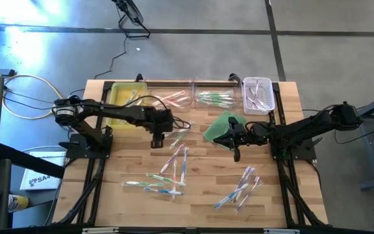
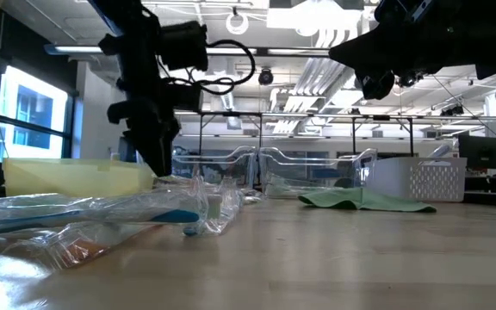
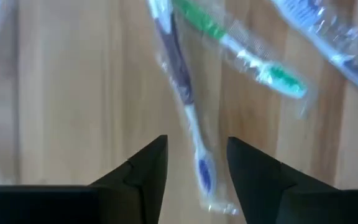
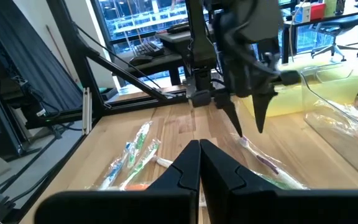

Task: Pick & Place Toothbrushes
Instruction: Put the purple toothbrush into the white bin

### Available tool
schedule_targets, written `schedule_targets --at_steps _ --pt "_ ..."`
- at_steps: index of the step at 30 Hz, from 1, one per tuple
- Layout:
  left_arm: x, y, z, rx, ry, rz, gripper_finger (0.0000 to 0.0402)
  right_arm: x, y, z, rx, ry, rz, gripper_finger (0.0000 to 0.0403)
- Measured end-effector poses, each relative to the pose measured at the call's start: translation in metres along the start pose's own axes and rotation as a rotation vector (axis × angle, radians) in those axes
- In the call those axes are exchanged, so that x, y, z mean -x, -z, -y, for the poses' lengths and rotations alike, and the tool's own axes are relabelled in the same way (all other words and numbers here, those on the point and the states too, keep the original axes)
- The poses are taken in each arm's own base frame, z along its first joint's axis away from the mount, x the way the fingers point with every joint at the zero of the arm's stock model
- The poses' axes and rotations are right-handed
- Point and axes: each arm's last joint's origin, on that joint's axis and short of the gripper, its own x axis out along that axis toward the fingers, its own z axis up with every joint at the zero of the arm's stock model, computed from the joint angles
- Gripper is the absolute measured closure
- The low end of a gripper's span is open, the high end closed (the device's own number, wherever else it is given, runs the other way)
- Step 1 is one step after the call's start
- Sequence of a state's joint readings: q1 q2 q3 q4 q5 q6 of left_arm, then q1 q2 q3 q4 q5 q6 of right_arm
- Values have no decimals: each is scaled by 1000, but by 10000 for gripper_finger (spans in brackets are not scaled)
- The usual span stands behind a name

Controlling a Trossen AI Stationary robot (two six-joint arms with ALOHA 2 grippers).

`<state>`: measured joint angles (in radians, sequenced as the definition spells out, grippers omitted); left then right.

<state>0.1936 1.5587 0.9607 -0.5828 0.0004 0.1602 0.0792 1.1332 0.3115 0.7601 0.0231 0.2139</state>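
Observation:
Several wrapped toothbrushes lie flat on the wooden table: one group at the middle, one nearer the front, one at the front right. My left gripper points down, open, just above the table. In the left wrist view its fingers stand on either side of the head end of a purple toothbrush without touching it. A green toothbrush lies beside that one. My right gripper hangs shut and level above the table's middle, by the green cloth.
Along the far edge stand a yellow bin, two clear bins with toothbrushes in them, and a white basket. Bare wood shows at the front left and the front right corner.

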Motion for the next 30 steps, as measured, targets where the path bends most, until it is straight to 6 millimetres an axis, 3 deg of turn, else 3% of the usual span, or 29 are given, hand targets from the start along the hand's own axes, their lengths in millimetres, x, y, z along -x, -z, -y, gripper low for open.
schedule_targets --at_steps 7,30 --pt "-8 3 -13 24 33 -22 258 0 0 0 -1 0 0 400" --pt "-8 4 -12 21 62 -27 258 0 0 0 1 3 0 400"
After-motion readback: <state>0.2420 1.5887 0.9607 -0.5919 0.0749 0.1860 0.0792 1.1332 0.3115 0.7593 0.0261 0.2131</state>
